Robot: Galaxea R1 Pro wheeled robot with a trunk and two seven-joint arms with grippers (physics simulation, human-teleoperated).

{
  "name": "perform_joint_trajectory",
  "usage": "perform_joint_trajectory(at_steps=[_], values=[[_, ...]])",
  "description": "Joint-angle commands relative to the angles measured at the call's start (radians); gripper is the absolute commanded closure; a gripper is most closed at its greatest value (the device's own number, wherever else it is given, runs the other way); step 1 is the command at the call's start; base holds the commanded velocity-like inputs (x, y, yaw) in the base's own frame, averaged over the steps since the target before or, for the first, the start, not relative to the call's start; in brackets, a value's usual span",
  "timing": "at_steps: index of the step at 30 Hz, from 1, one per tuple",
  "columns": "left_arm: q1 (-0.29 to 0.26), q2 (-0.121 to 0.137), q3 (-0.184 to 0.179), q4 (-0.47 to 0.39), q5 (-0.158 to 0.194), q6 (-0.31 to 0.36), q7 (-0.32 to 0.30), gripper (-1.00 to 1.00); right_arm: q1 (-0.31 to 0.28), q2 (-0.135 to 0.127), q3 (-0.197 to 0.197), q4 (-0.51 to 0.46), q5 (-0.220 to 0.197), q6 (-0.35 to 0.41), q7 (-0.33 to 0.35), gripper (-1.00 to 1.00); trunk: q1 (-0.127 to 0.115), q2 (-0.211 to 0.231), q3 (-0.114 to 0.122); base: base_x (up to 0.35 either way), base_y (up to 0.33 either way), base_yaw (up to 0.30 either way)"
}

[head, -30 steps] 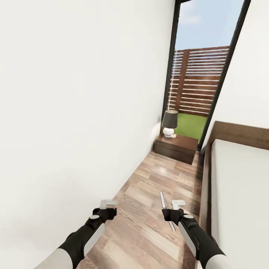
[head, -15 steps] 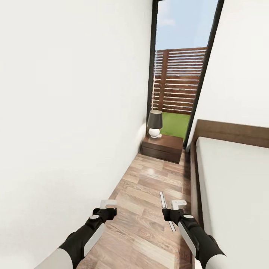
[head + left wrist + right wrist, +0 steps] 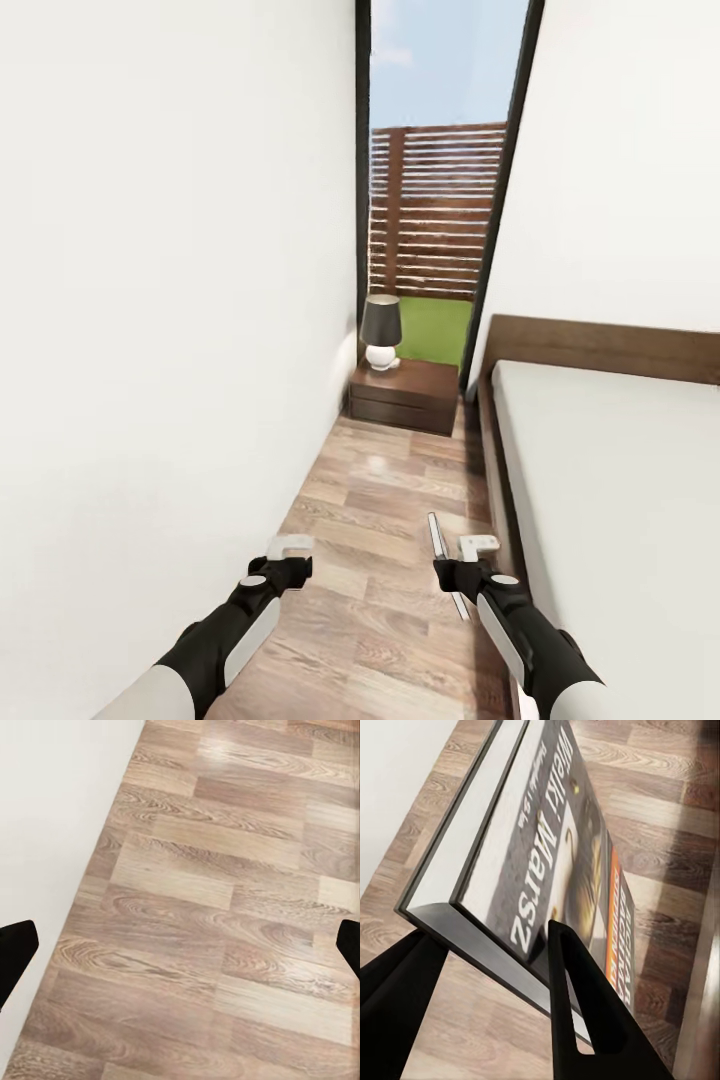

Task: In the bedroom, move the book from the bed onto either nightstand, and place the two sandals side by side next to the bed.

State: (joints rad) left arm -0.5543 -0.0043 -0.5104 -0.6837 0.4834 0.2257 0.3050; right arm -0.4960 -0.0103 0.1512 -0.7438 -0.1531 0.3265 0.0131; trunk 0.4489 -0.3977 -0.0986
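Note:
My right gripper (image 3: 452,572) is shut on the book (image 3: 438,552), which I see edge-on over the wood floor in the head view. In the right wrist view the book (image 3: 556,855) shows its dark cover with white lettering and an orange band, clamped between the black fingers (image 3: 577,1005). My left gripper (image 3: 288,566) hangs open over bare floor, with its fingertips (image 3: 16,952) far apart. The nightstand (image 3: 405,392) stands ahead at the end of the aisle. The bed (image 3: 610,480) runs along my right. The sandals are out of view.
A white wall (image 3: 150,350) closes the left side of a narrow floor aisle (image 3: 390,500). A dark-shaded lamp (image 3: 380,330) stands on the nightstand. Behind it is a tall black-framed window (image 3: 440,200). The bed's dark frame (image 3: 493,450) edges the aisle.
The camera has turned, so the window, lamp and nightstand sit further left in the picture and more of the bed shows. Both arms hold the same pose.

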Motion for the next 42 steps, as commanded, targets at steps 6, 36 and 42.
perform_joint_trajectory(at_steps=[6, 36, 42], values=[[-0.001, 0.000, -0.006, -0.002, 0.009, 0.001, 0.009, -1.00, -0.001, -0.002, 0.004, -0.002, -0.011, 0.005, -0.003, 1.00, 0.001, -0.002, -0.008, 0.201, 0.106, -0.250], [-0.001, 0.000, -0.006, -0.002, 0.009, 0.002, 0.010, -1.00, -0.001, -0.001, 0.002, -0.003, -0.010, 0.004, -0.004, 1.00, 0.001, -0.002, -0.013, 0.159, 0.103, -0.055], [-0.001, 0.000, -0.006, -0.002, 0.009, 0.001, 0.010, -1.00, -0.001, -0.001, 0.002, -0.003, -0.011, 0.004, -0.006, 1.00, 0.001, -0.002, -0.013, 0.028, 0.019, 0.000]])
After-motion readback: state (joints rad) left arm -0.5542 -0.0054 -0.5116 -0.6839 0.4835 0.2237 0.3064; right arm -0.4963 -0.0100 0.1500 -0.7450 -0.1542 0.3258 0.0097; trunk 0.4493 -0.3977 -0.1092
